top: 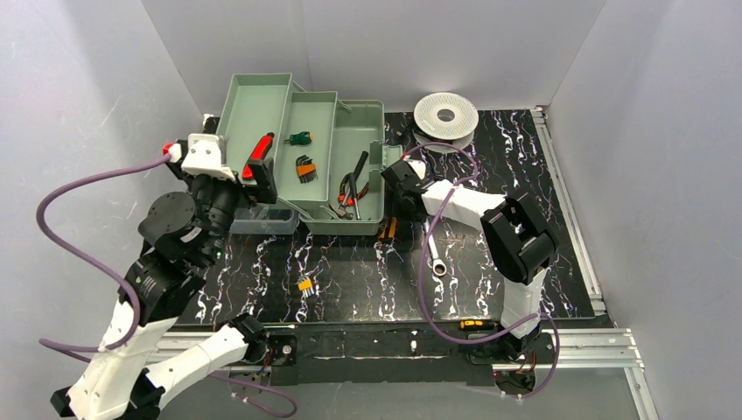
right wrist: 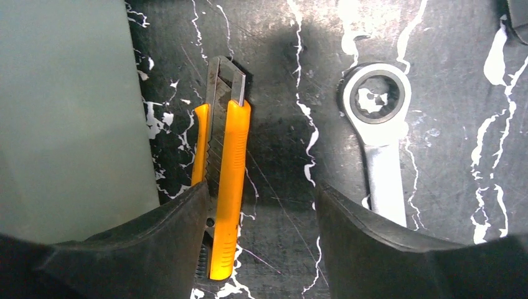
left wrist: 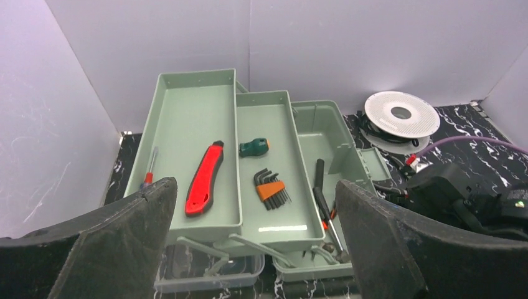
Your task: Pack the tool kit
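Tool kit [top: 366, 129], lengthwise seemingly toward back wall [top: 394, 44]

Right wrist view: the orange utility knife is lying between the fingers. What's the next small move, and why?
Probably close the right gripper on the orange utility knife. It lies flat on the table inside the open jaws, off-centre and not yet gripped. The ratchet wrench lies off to the other side.
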`<state>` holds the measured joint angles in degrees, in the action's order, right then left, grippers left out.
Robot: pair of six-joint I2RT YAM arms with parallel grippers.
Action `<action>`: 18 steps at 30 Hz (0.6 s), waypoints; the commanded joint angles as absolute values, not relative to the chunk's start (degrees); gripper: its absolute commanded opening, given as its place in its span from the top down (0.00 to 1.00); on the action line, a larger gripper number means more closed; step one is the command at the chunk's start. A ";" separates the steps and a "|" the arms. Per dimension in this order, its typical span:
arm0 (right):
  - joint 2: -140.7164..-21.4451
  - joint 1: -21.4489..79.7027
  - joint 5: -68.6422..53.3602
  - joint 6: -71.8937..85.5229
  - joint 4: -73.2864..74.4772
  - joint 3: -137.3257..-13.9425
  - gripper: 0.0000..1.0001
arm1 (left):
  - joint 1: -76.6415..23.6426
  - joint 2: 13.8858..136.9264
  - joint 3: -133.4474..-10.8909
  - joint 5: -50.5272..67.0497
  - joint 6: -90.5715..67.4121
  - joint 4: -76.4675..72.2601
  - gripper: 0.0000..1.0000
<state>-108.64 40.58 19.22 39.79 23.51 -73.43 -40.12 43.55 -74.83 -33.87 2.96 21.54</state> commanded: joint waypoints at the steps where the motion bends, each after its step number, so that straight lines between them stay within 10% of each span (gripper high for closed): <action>1: -110.87 40.79 20.79 39.75 27.02 -74.10 0.34 | -40.08 42.40 -74.80 -31.51 0.44 28.17 0.01; 13: -100.22 38.56 23.66 39.13 28.79 -69.37 0.88 | -40.08 47.03 -74.13 -25.60 -2.26 30.21 0.01; 18: -95.92 38.49 20.29 38.06 26.56 -67.37 0.70 | -40.07 48.97 -74.94 -23.88 -3.00 30.93 0.01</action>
